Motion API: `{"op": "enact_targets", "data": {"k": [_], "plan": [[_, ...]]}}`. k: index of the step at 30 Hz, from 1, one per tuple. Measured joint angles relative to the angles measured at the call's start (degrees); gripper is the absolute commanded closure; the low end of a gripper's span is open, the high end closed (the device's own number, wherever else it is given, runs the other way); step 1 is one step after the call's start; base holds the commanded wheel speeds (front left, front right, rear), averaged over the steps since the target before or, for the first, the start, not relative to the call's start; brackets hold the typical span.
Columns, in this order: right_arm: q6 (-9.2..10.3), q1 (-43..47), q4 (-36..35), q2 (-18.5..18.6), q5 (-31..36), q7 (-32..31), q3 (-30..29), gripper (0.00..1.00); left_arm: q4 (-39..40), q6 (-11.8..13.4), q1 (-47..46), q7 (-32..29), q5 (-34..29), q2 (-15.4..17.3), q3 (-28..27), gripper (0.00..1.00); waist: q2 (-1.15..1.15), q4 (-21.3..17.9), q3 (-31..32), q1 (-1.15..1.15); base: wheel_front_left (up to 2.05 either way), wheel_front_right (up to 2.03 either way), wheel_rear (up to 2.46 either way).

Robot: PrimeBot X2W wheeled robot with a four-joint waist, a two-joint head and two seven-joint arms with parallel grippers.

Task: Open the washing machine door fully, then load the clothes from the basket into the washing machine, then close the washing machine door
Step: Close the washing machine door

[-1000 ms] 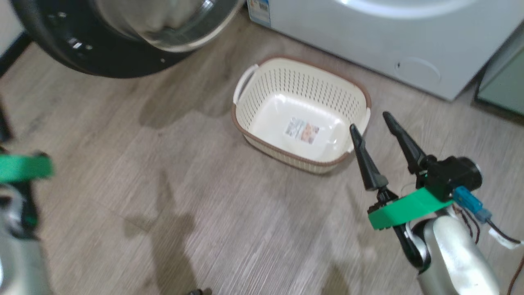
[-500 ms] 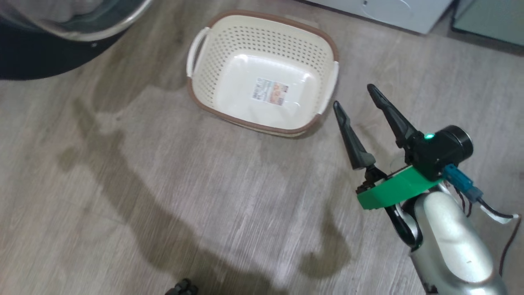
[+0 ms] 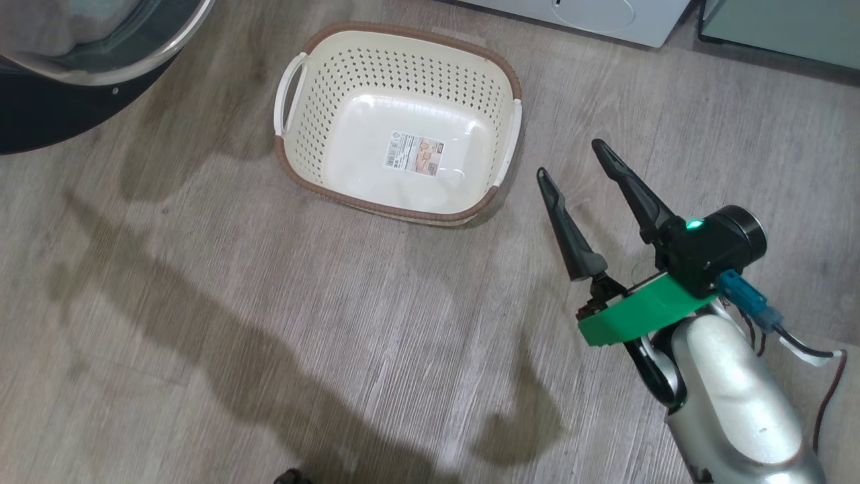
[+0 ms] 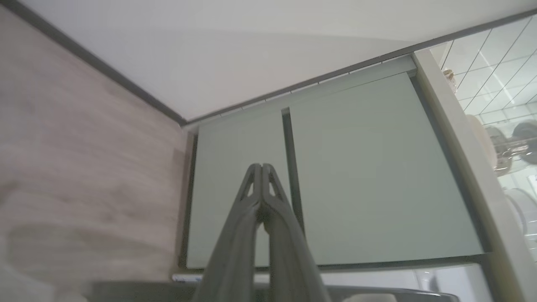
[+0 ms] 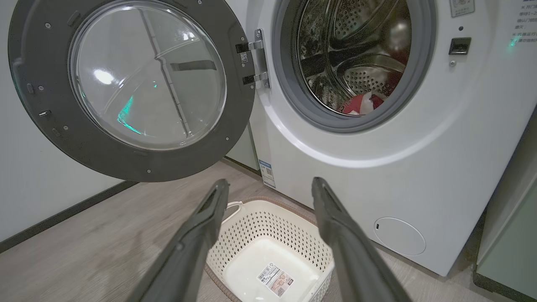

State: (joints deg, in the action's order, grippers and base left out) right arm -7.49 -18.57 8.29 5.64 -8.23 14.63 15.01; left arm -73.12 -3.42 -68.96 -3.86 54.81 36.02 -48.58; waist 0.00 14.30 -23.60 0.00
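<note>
The basket [image 3: 295, 165] [image 5: 243, 235] stands on the floor with nothing in it but a paper sticker. The washing machine [image 5: 440, 159] [image 3: 605, 17] has its door [image 5: 46, 126] [image 3: 40, 114] swung wide open to the left. The clothes [image 5: 356, 105], red with a bit of white, lie inside the drum. My right gripper [image 3: 568, 160] [image 5: 270, 186] hangs open and holds nothing, to the right of the basket and above the floor. My left gripper [image 4: 262, 166] is shut on nothing and points at pale green cabinet doors.
Pale green cabinets [image 4: 369, 176] [image 3: 786, 23] stand to the right of the washer. A white wall with a dark baseboard [image 5: 63, 214] runs behind the open door. Wood-look floor [image 3: 269, 349] spreads in front of the basket.
The head camera has tilted down and turned, so the basket and door slid up and left in its view. The left arm has left that view. My right gripper stays open.
</note>
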Motion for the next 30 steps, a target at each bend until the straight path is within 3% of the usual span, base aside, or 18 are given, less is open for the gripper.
{"op": "enact_targets", "data": {"k": [4, 20, 30], "plan": [[0.00, 0.01, 0.01, -0.03, 0.00, 0.00, 0.00, 0.00, -1.29, 0.15, -2.41, -5.32, 5.75, -0.07, -4.87, 1.00, 0.00, -0.16, 0.05, 0.00, 0.00, 0.00, 0.00], [0.00, -0.01, 0.04, -0.03, 0.01, 0.00, 0.00, 0.00, -2.05, 1.67, -2.49, -12.28, 4.60, -3.00, -1.85, 1.00, 0.00, -0.42, -0.58, 0.00, 0.00, 0.00, 0.00], [0.00, -0.74, 0.29, -0.04, 0.01, 0.00, -0.36, 0.00, -1.98, -0.20, -2.31, -18.92, 4.61, -3.11, -1.25, 1.00, 0.00, -0.38, 0.43, 0.00, 0.00, 0.00, 0.00]]}}
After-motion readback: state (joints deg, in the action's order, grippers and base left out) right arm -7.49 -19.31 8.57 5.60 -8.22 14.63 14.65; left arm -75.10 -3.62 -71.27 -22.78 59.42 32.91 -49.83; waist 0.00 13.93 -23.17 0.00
